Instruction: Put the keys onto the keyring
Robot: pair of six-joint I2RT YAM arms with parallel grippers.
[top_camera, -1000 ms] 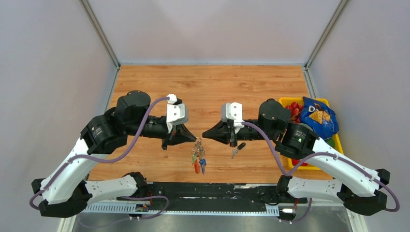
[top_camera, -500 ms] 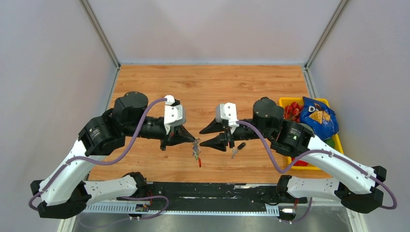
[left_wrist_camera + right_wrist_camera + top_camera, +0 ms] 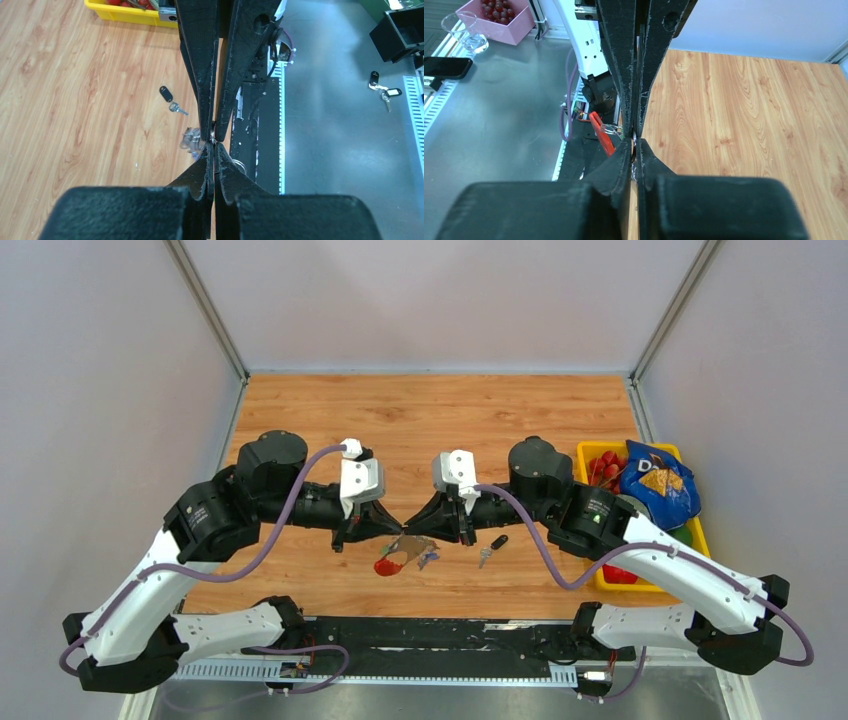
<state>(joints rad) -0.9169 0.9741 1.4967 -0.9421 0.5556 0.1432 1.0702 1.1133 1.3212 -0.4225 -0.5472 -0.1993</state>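
The keyring (image 3: 412, 549) is a bunch with a red oval tag (image 3: 386, 566) hanging well above the wood between the two arms. My left gripper (image 3: 400, 528) is shut on its thin metal ring (image 3: 214, 138). My right gripper (image 3: 412, 524) meets it tip to tip from the other side, its jaws closed on the same ring (image 3: 634, 144). The red tag (image 3: 602, 132) dangles beside the tips. One of the keys (image 3: 492, 549), with a black head and silver blade, lies loose on the table (image 3: 440, 420) under the right wrist, also seen as the key (image 3: 170, 98).
A yellow bin (image 3: 700, 536) with red items and a blue snack bag (image 3: 656, 484) stands at the right edge. Off the table lie another small key bunch (image 3: 382, 92), a pink box (image 3: 510, 21), a glass cup (image 3: 466, 33) and a phone (image 3: 445, 66).
My right gripper moved left to the left gripper's tip, opened, then closed on the ring. The bunch swung up and leftwards, the red tag now pointing left. The loose key stayed put.
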